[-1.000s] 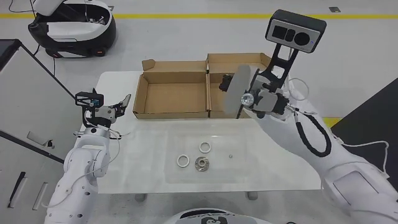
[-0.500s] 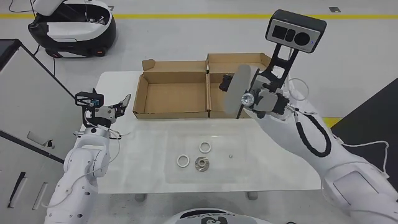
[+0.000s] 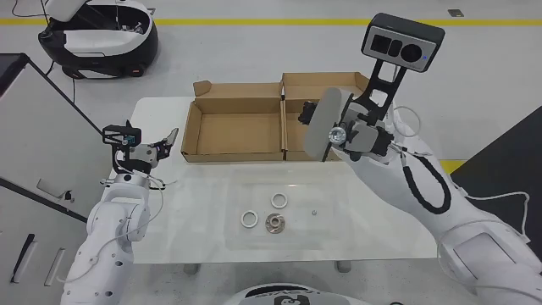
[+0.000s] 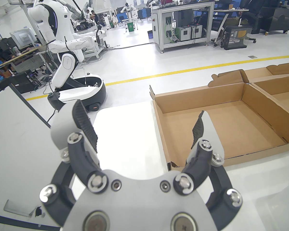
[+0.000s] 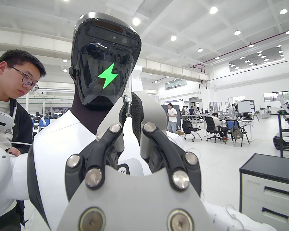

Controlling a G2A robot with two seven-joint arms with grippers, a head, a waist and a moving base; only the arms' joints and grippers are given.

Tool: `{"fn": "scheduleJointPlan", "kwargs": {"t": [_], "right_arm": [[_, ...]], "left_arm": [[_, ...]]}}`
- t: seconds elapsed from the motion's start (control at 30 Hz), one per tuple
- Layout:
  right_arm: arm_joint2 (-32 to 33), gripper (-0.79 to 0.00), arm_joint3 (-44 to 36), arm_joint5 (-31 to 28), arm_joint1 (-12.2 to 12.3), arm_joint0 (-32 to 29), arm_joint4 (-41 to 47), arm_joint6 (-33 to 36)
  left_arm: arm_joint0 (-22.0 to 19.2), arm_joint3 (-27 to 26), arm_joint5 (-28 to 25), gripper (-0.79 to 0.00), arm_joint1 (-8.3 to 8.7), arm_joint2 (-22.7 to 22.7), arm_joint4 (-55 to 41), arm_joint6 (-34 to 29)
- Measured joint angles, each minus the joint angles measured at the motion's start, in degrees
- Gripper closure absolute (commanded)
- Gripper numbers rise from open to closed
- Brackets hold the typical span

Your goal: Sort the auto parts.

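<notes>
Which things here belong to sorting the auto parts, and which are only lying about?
Job: white ring; second white ring; grey flanged metal part; brown cardboard box; second cardboard box; small threaded metal piece in the shut right gripper.
Lying about: white robot on black base; black-topped grey drawer cabinet.

The white desk (image 3: 195, 220) carries two open cardboard boxes along its far edge, set side by side with their walls touching: the left box (image 3: 233, 133) and the right box (image 3: 326, 80). Nearer the front, close together, lie two white rings (image 3: 279, 200) (image 3: 250, 219) and, just beside them, a flanged metal part (image 3: 273, 223). A tiny part (image 3: 315, 213) lies apart from these.
</notes>
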Motion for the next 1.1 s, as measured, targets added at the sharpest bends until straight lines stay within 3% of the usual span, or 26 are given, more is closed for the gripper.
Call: {"fn": "scheduleJointPlan", "kwargs": {"t": [0.27, 0.53, 0.8, 0.97, 1.1], "right_arm": [[8.7, 0.000, -2.1, 3.8, 1.4, -7.2, -7.1, -1.6], [21.9, 0.000, -3.8, 8.4, 3.8, -17.1, -10.6, 1.2], [39.4, 0.000, -6.0, 21.7, 6.6, -24.1, -26.9, 5.3], [44.9, 0.000, -7.7, 29.5, 7.5, -24.6, -39.3, 6.5], [46.4, 0.000, -6.7, 35.9, 8.4, -22.3, -48.3, 11.2]], "left_arm": [[0.0, 0.0, 0.0, -0.785, 0.00, 0.0, 0.0, 0.0], [0.0, 0.0, 0.0, -0.785, 0.00, 0.0, 0.0, 0.0], [0.0, 0.0, 0.0, -0.785, 0.00, 0.0, 0.0, 0.0], [0.0, 0.0, 0.0, -0.785, 0.00, 0.0, 0.0, 0.0], [0.0, 0.0, 0.0, -0.785, 0.00, 0.0, 0.0, 0.0]]}}
